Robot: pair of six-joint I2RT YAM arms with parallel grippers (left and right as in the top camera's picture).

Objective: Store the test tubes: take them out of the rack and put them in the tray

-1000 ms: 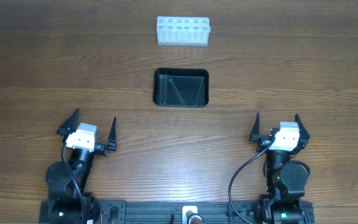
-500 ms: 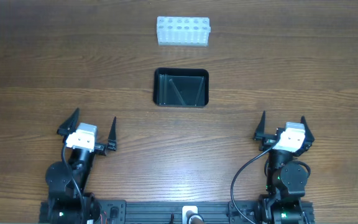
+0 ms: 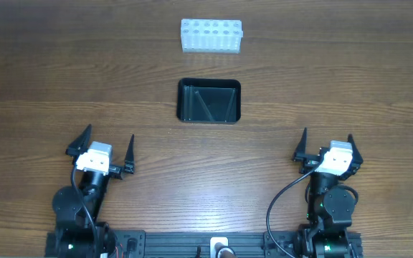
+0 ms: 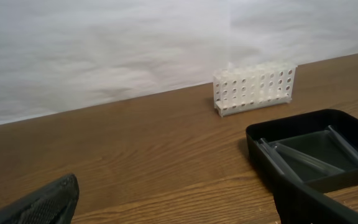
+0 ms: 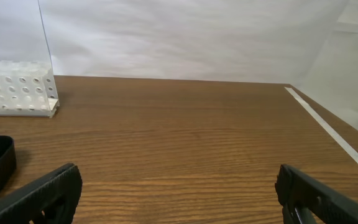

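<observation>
top view
table [image 3: 63,64]: brown wood grain.
rack [image 3: 211,36]: white, at the far middle of the table, long side across. Cannot tell whether any tubes stand in it.
tray [image 3: 180,100]: black, on the arms' side of the rack, in line with it and apart from it.
test tubes [image 3: 206,104]: clear, lying slanted on the tray floor.
left gripper [image 3: 109,134]: near its base, spread wide, holding nothing, well apart from the tray.
right gripper [image 3: 327,134]: near its base, likewise spread wide and holding nothing.

left wrist view
fingers [image 4: 42,205]: dark, far apart, bare table between them.
rack: upright beyond the tray, before a white backdrop [image 4: 104,50].
tray: several clear tubes lying flat inside.

right wrist view
fingers [image 5: 42,196]: dark, far apart, bare table between them.
rack: one end in view, on the table.
tray: one black corner in view.
strip [image 5: 328,134]: pale, running along the table near its edge.
</observation>
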